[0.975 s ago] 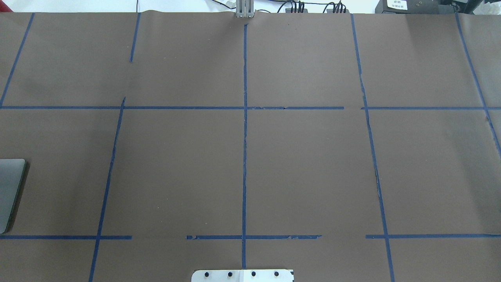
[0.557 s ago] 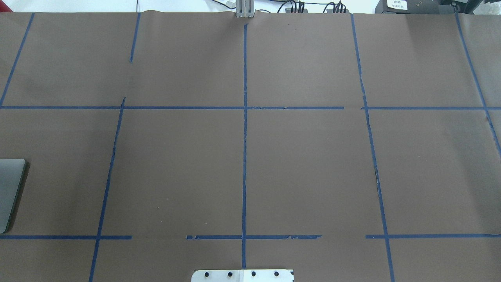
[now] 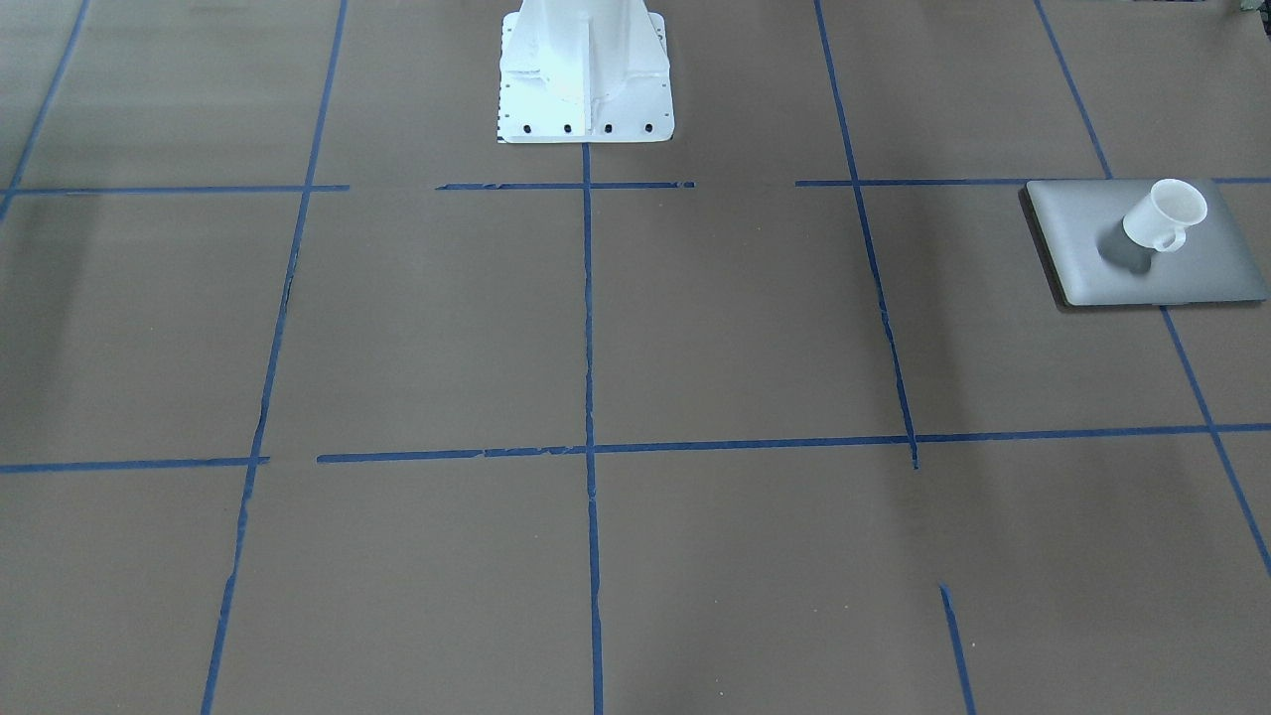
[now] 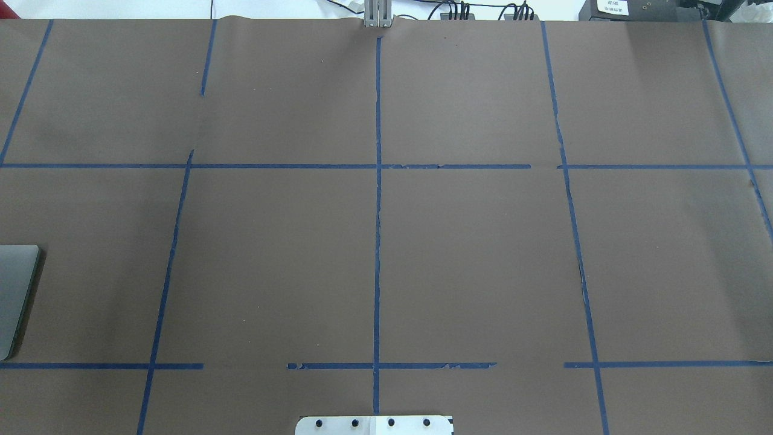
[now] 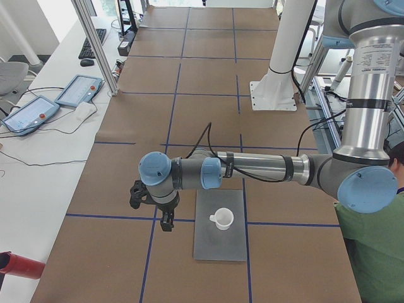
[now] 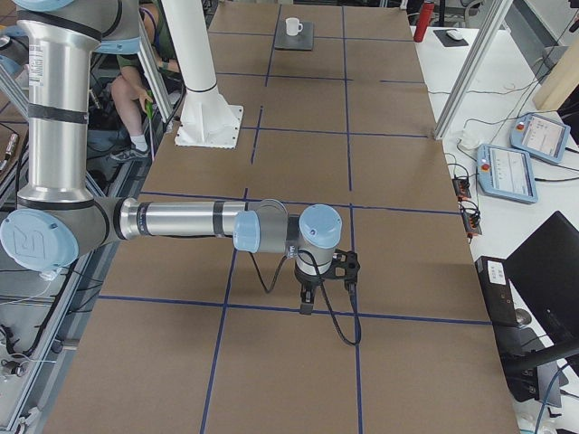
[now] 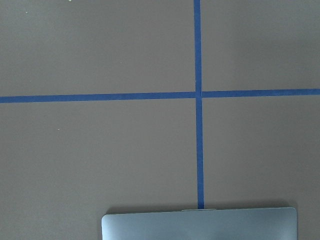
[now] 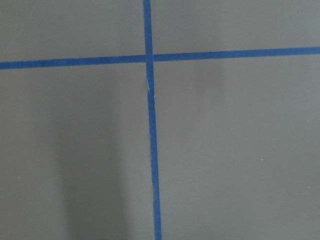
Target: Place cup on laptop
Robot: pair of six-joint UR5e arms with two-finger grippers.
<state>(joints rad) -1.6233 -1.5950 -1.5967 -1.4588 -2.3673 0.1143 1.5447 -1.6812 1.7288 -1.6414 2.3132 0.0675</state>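
Note:
The white cup [image 3: 1164, 218] stands upright on the lid of the closed silver-grey laptop [image 3: 1197, 276], with nothing holding it. Cup [image 5: 222, 218] and laptop [image 5: 218, 245] also show in the exterior left view, and far off in the exterior right view [image 6: 293, 26]. A laptop edge shows in the overhead view [image 4: 12, 290] and the left wrist view [image 7: 200, 227]. My left gripper [image 5: 165, 221] hangs over the table beside the laptop, away from the cup. My right gripper [image 6: 306, 307] hangs over bare table at the other end. I cannot tell whether either is open or shut.
The brown table cover carries a grid of blue tape lines. The white robot pedestal [image 3: 586, 70] stands at mid table. Side benches hold tablets [image 5: 79, 90] and a metal post [image 5: 95, 44]. A person [image 5: 375, 252] sits beside the left arm's base.

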